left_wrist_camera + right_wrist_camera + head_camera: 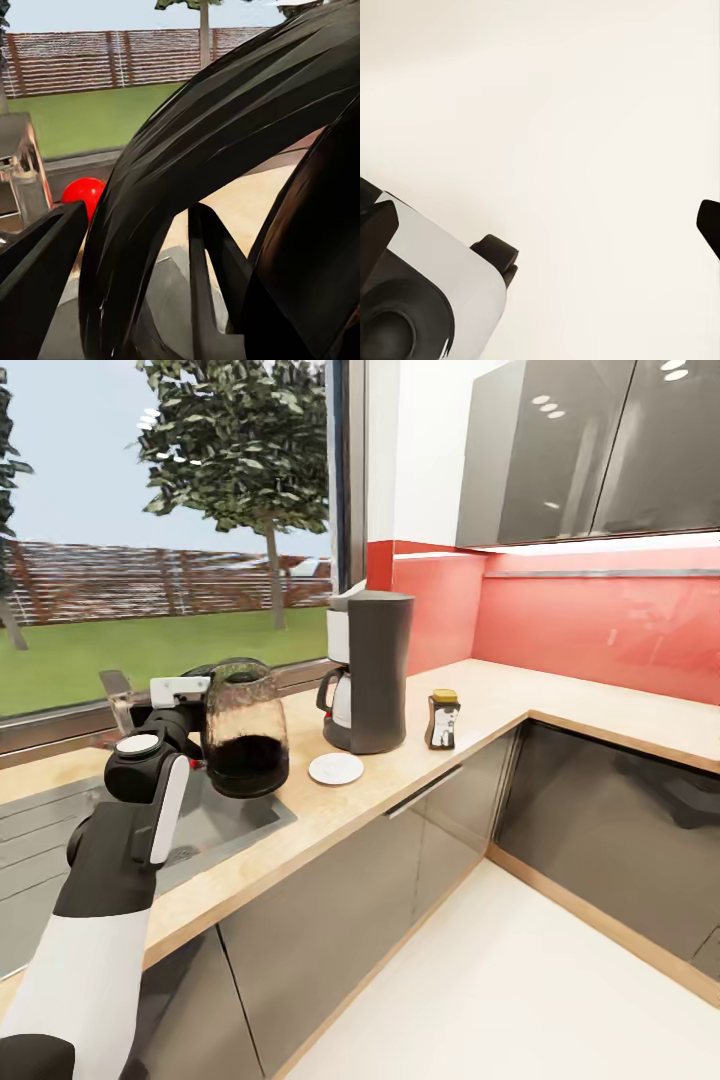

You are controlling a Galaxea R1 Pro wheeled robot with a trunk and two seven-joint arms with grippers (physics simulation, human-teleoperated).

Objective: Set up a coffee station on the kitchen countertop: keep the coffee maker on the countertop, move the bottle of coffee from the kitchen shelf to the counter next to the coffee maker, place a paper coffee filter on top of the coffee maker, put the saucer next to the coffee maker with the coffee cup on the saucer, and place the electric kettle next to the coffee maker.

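Note:
My left gripper (198, 728) is shut on the black handle of the electric kettle (245, 730), a smoky glass kettle held upright over the right rim of the sink (60, 830). In the left wrist view the handle (225, 150) arches between the fingers (37, 270). On the kitchen countertop (480, 705) stands the coffee maker (372, 670). The white saucer (336, 768) lies in front of it and the bottle of coffee (442, 720) stands to its right. My right gripper (540, 225) is open over pale floor. The paper coffee filter is on top of the coffee maker. The coffee cup and kitchen shelf are out of view.
A metal tap (118, 695) stands behind the sink by the window. A red ball (82, 193) lies near the tap. Grey cabinets (600, 450) hang above the red backsplash, and the worktop turns a corner at the right (640, 725).

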